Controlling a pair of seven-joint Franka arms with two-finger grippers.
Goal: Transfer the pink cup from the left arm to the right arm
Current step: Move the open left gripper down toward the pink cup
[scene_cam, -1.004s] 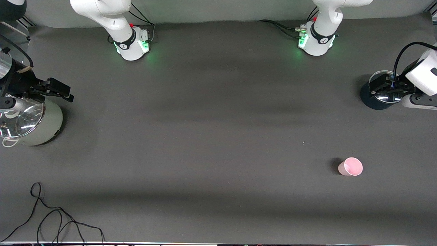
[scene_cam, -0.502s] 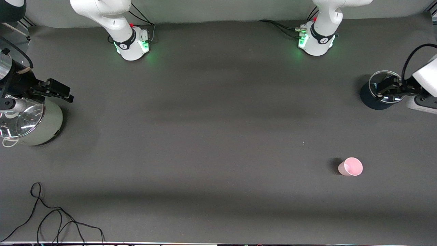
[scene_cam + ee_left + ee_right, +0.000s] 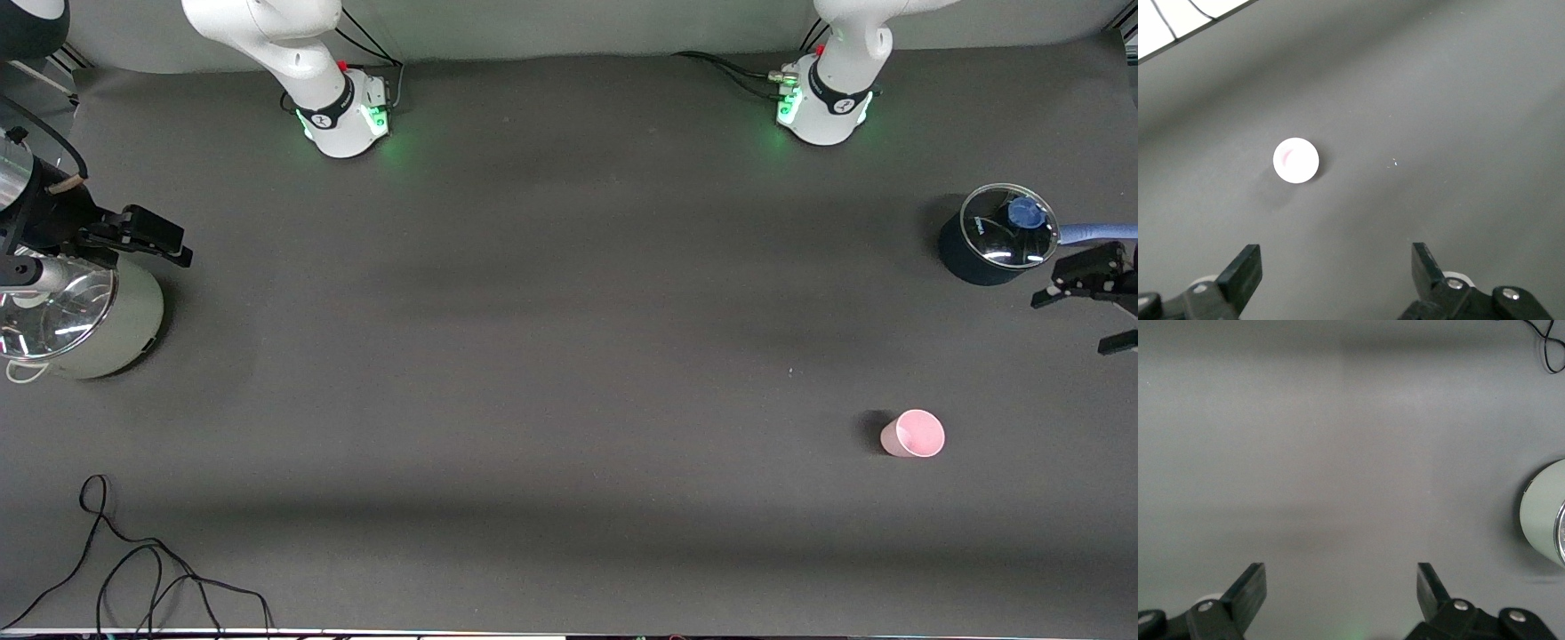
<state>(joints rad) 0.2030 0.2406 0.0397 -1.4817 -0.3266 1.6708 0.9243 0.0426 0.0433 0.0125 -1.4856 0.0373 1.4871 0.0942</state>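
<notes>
Pink cup (image 3: 912, 434), smooth, tapered, upright on matte grey table (image 3: 569, 338).

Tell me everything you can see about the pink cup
The pink cup is small, plain, pale pink and tapered, with no handle; it looks smooth. It stands upright with its mouth open and looks empty. It is alone on the dark table, toward the left arm's end, nearer to the front camera than the dark blue pot. Nothing touches it.
</notes>
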